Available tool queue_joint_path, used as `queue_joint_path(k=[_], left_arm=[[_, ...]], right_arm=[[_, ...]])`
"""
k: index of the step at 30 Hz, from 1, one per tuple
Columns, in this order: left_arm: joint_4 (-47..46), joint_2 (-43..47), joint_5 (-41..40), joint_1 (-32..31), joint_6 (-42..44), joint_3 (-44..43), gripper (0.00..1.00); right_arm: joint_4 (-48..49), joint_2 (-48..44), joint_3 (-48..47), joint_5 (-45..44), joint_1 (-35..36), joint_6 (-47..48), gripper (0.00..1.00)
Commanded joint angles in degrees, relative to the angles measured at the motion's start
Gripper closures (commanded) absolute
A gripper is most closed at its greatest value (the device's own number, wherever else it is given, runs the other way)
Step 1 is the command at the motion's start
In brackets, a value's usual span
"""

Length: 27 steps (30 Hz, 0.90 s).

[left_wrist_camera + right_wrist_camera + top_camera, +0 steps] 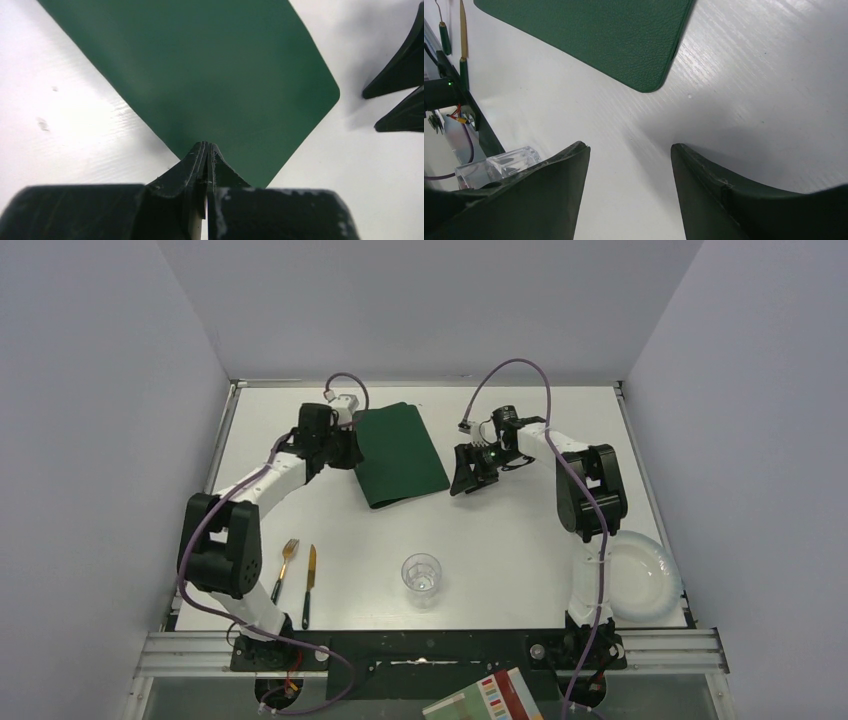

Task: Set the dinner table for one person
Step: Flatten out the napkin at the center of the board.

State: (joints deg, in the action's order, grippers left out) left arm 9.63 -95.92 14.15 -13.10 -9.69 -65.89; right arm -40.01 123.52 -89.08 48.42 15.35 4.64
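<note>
The dinner table [520, 540] is a wide white top with a metal rim. A dark green placemat [400, 453] lies slanted at its back middle. My left gripper [352, 450] is at the mat's left side. In the left wrist view its tips [206, 146] are shut and sit over the placemat [200, 65] close to a corner. I cannot see whether any mat is pinched. My right gripper [463, 478] hovers just right of the mat's near right corner. It is open [629, 146] with only bare table between its fingers.
A fork [285, 565] and a knife [309, 585] lie side by side at the front left. A clear glass [421, 578] stands at the front middle. A white plate [645, 575] sits at the front right edge. A book [485, 700] lies below the table.
</note>
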Motion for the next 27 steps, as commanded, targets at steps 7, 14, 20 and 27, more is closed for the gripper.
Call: queue_joint_path(k=[7,14,20,27], left_arm=[[-6.8,-3.6,-1.6,-3.7,2.2,3.7,1.0],[-7.7,-5.7,-2.5,-3.7,3.1,6.8,1.0],[-7.9,-5.3,-3.2,-3.7,4.0,9.9,1.0],[-8.2,-5.2,-3.4,-3.6,4.6,12.4,1.0]], right_arm=[[-0.3,1.7,2.5,-8.9,-0.5,1.7,0.36],[-0.2,1.7,2.9,-8.8,-0.6,1.7,0.36],[0.2,2.0,3.0,-9.1,-0.6,1.2,0.36],[-0.7,3.9,1.6,-7.5,-0.5,0.6,0.35]])
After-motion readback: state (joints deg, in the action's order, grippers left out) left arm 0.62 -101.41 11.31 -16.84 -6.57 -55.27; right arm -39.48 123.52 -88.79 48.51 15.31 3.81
